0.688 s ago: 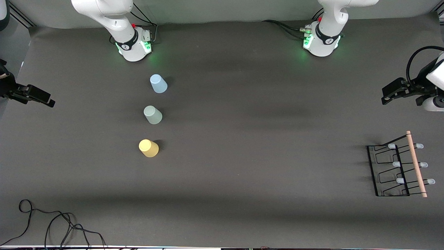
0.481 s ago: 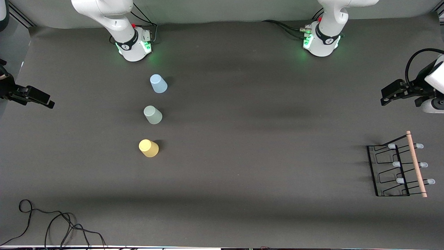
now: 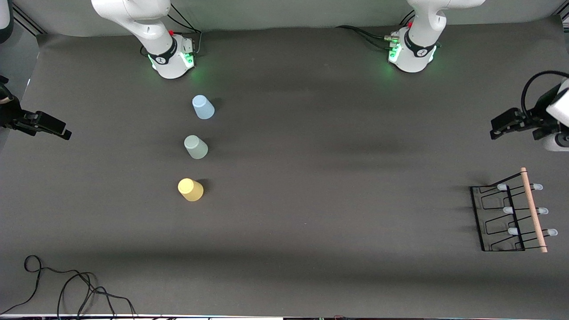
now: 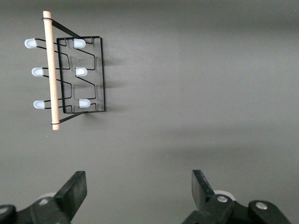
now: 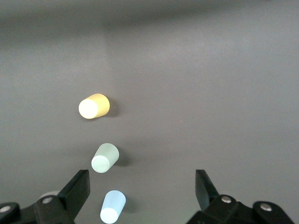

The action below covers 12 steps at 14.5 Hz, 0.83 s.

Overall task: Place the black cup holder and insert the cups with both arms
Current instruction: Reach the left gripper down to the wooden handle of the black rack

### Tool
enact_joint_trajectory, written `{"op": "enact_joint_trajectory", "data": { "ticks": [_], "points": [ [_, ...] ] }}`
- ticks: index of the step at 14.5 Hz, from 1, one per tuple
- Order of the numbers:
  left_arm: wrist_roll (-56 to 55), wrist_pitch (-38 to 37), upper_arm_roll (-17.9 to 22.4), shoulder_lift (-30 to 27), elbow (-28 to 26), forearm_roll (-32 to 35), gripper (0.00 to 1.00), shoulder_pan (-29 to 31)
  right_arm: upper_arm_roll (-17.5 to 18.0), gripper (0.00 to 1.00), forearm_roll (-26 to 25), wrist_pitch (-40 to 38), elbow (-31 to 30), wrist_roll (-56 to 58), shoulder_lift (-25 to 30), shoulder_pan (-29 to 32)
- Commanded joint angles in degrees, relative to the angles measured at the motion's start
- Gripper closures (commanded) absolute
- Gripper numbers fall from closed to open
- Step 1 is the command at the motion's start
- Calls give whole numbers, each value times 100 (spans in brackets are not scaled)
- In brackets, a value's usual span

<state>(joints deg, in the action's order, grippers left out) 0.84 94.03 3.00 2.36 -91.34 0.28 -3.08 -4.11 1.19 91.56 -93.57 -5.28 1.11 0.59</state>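
The black cup holder (image 3: 506, 218) lies on the dark table toward the left arm's end, its wooden rod (image 3: 533, 209) and capped pegs showing; the left wrist view has the holder (image 4: 74, 77) too. Three cups stand in a row toward the right arm's end, narrow closed ends up: blue (image 3: 203, 107) nearest the bases, grey-green (image 3: 196, 147), then yellow (image 3: 190, 190). In the right wrist view they are blue (image 5: 113, 206), grey-green (image 5: 105, 157) and yellow (image 5: 94, 106). My left gripper (image 3: 495, 129) (image 4: 138, 179) hangs open over bare table, apart from the holder. My right gripper (image 3: 62, 131) (image 5: 141, 179) is open and empty, away from the cups.
Loose black cables (image 3: 66, 289) lie at the table's front corner at the right arm's end. Both green-lit bases (image 3: 171, 58) (image 3: 411, 53) stand along the back edge. Bare dark mat (image 3: 333, 178) spreads between the cups and the holder.
The left gripper has shifted a little toward the cup holder. The right gripper has barely moved. Cups and holder have not moved.
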Motion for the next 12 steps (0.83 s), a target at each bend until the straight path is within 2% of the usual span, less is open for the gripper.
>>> {"op": "enact_joint_trajectory", "data": {
  "ticks": [1,7,12],
  "points": [
    [74,299,-10,176,-112,95,0,419,-2,0,-40,-95,163,62,-67,-33],
    [1408,1888,-10,1370,-68,447,1,1264,-2,0,-40,-95,163,71,-67,-33],
    [1884,3085,-10,2364,-68,447,5,1432,-2,0,-40,-95,163,71,-67,-24]
  ]
}}
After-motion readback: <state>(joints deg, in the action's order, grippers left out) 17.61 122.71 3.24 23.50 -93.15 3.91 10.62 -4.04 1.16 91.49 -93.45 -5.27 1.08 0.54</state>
